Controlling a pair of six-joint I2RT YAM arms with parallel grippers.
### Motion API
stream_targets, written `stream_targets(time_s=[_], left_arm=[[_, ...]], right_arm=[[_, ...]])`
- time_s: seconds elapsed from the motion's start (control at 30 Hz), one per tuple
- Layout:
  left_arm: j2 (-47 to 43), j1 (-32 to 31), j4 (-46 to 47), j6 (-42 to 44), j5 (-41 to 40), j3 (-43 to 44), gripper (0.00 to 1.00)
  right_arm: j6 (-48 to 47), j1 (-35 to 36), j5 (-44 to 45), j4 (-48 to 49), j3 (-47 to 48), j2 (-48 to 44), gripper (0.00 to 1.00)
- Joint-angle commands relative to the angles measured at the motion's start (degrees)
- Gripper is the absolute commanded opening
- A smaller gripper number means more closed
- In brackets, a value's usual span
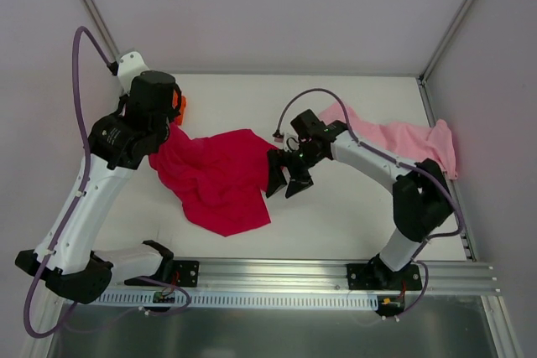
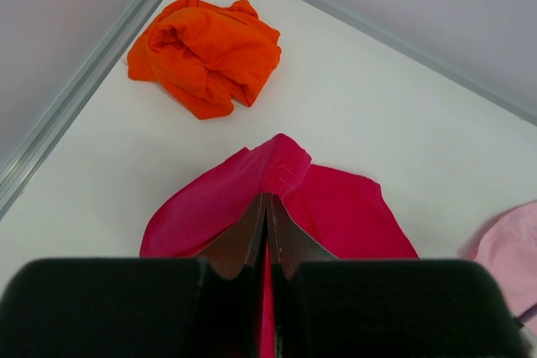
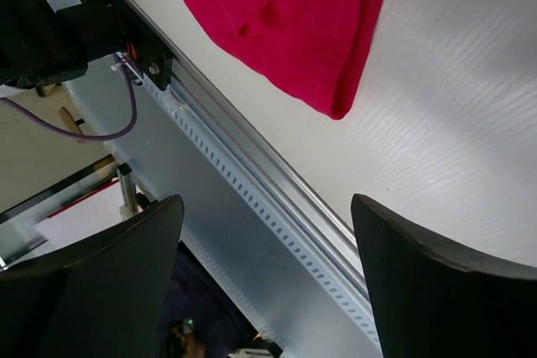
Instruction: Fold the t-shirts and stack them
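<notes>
Crimson cloth fills the middle-left of the white counter (image 1: 336,224): the red shirt (image 1: 220,180) is spread in a loose, rumpled heap, its near corner pointing toward the rail (image 1: 294,270) at the near edge. Its far-left edge is pinched by the left hand (image 2: 267,215), whose fingers are clenched flat together on a fold of the red shirt (image 2: 336,211). The fold is drawn up into a peak just beyond the fingertips. In the top view this hand is hidden beneath its own wrist.

The orange shirt (image 2: 205,52) is seen crumpled in a ball at the far-left corner of the counter (image 2: 377,106), apart from the red one. From above only a sliver of it (image 1: 179,106) shows beside the left arm.

The pink shirt (image 1: 403,140) is laid out along the far-right side, partly under the right arm's forearm. An edge of it (image 2: 508,249) is caught at the right margin of the left wrist view.

The right hand (image 1: 288,184) is held released, its fingers spread wide with nothing between them, just beside the right edge of the red shirt. Whether that edge is touched cannot be told from above. In its own view, the right hand (image 3: 264,207) frames bare counter (image 3: 470,123) and the perforated rail (image 3: 252,173). The red shirt (image 3: 285,6) lies beyond the fingertips and is not gripped.
</notes>
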Motion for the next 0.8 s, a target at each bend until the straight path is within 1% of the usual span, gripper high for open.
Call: stream_targets(time_s=[0.0, 0.2, 0.3, 0.5, 0.67, 0.77], left_arm=[[-1.28, -0.42, 3.25, -0.17, -2.72, -0.05, 0.0], [-1.45, -0.42, 3.43, 0.18, -1.76, -0.05, 0.0], [-2.07, -0.42, 3.34, 0.36, -1.67, 0.3, 0.0], [-3.39, -0.51, 1.94, -0.25, -3.42, -0.22, 0.0], [-4.88, -0.51, 1.41, -0.78, -4.3, -1.81, 0.0], [-5.49, -0.51, 2.63, 0.27, -4.22, -3.12, 0.0]], right_arm=[[2.43, -0.36, -6.43, 7.96, -0.99, 3.98, 0.86], [3.74, 1.13, -1.78, 11.38, 2.71, 14.96, 0.82], [4.89, 2.98, -1.78, 12.97, 5.34, 18.39, 0.82], [3.93, 9.83, -0.54, 10.43, 14.13, 22.18, 0.81], [1.37, 14.4, 2.09, 3.14, 22.47, 24.2, 0.82], [1.81, 15.46, 3.75, 2.51, 22.84, 24.38, 0.82]])
